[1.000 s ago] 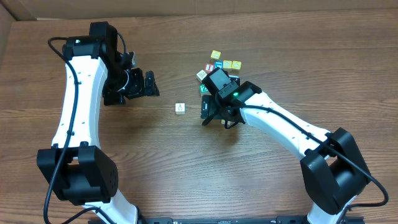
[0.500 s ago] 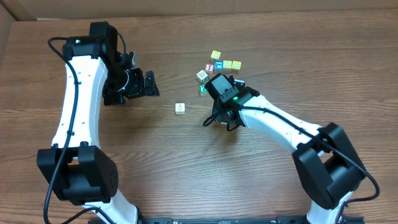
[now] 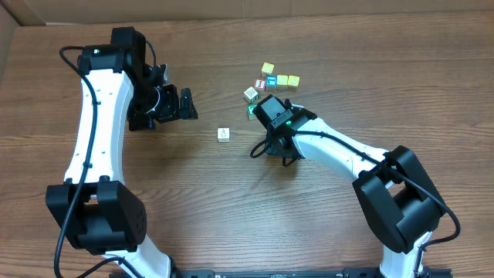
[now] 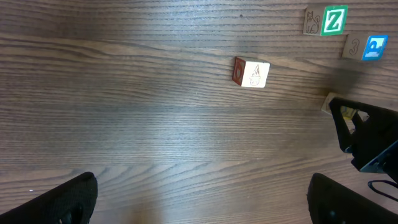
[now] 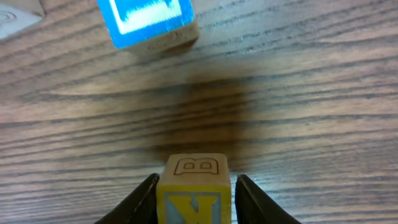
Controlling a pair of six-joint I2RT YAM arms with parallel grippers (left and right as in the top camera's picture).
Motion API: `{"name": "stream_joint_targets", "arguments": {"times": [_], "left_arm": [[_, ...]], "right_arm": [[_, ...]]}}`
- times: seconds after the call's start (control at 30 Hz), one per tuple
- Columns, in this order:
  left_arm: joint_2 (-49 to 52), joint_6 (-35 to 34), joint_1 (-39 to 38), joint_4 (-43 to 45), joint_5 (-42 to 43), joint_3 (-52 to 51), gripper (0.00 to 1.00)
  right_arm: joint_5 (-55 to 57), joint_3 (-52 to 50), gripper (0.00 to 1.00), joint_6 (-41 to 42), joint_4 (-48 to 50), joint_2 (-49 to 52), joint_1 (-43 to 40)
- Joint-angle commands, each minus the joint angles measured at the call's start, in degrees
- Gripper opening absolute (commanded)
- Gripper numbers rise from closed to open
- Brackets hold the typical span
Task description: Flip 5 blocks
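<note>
My right gripper [image 5: 194, 200] is part open around a pale yellow block [image 5: 193, 182] with an outlined B on top and a yellow letter on its near face; it rests on the table. Just beyond it lies the teal-blue block [image 5: 148, 22]. From overhead, the right gripper [image 3: 262, 145] is just below the block cluster, where the green block [image 3: 252, 110] and a white block [image 3: 250, 93] lie. Another white block [image 3: 223, 134] sits alone mid-table and shows in the left wrist view [image 4: 252, 73], with the green Z block [image 4: 334, 20] beyond. My left gripper [image 3: 185, 104] hovers open, holding nothing.
Brighter yellow cubes [image 3: 282, 80] and a red-and-white cube [image 3: 260, 83] lie at the back of the cluster. The wooden table [image 3: 193, 201] stretches bare at front and left. The right arm [image 3: 347, 154] crosses the right side.
The right gripper's jaws have drawn in from wide open around the pale yellow block, and its wrist has lowered toward the table. The left arm has not moved.
</note>
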Motion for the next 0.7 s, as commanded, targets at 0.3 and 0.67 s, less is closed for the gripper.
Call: {"name": "stream_joint_targets", "arguments": {"times": [0.3, 0.67], "left_arm": [[0.7, 0.2, -0.4, 0.0, 0.0, 1.5, 1.0], [0.7, 0.2, -0.4, 0.0, 0.0, 1.4, 1.0]], "right_arm": [[-2.5, 0.8, 0.31, -1.7, -3.1, -1.5, 0.0], [-2.4, 0.8, 0.41, -1.7, -4.2, -1.4, 0.0]]}}
